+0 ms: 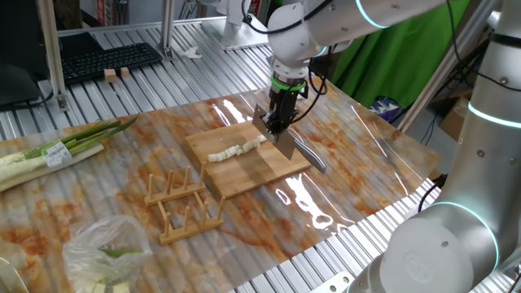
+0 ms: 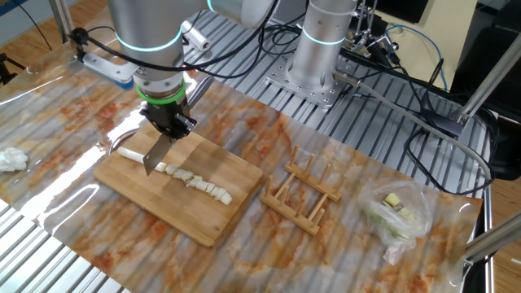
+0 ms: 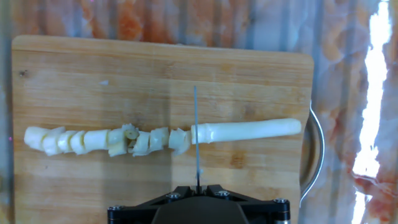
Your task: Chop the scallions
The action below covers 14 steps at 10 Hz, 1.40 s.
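The scallions lie across the wooden board: several cut stubby pieces on the left and an uncut pale stalk on the right. They also show in one fixed view and the other fixed view. My gripper is shut on a knife, whose blade stands edge-on over the scallions where the cut pieces meet the uncut stalk. In the other fixed view the blade points down at the board under the gripper. In one fixed view the gripper holds the knife.
A wooden rack stands beside the board, also in the other fixed view. A long green-and-white bundle lies at the left. A clear bag of green bits sits near the front, also in the other fixed view.
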Motion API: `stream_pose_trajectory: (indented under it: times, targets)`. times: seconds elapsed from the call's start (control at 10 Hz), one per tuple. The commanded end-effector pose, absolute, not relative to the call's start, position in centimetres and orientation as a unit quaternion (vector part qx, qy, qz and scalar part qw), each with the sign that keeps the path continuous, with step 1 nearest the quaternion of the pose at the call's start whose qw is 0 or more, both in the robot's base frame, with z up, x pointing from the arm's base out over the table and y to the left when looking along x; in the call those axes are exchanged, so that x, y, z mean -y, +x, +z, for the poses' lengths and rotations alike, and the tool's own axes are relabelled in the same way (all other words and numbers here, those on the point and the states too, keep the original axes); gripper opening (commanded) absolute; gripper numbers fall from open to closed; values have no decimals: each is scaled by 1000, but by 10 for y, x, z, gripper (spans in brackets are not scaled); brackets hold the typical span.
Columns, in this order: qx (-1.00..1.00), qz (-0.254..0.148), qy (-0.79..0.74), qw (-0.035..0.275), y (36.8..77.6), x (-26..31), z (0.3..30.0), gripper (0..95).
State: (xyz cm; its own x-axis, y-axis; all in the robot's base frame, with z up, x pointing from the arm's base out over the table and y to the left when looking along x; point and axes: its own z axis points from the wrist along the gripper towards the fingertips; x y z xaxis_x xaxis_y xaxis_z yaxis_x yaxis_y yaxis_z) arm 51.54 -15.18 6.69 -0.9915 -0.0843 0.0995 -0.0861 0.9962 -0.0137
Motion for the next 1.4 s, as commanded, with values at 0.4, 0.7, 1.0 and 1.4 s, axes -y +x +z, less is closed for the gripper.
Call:
stream_pose_trajectory:
  times: [0.4, 0.7, 1.0, 1.4]
  targets:
    - [998, 10, 40, 48, 514, 154, 65, 0]
    - [998, 9, 43, 48, 516, 155, 59, 0]
    - [998, 3, 46, 41, 522, 154, 32, 0]
    - [998, -2, 39, 41, 523, 152, 21, 0]
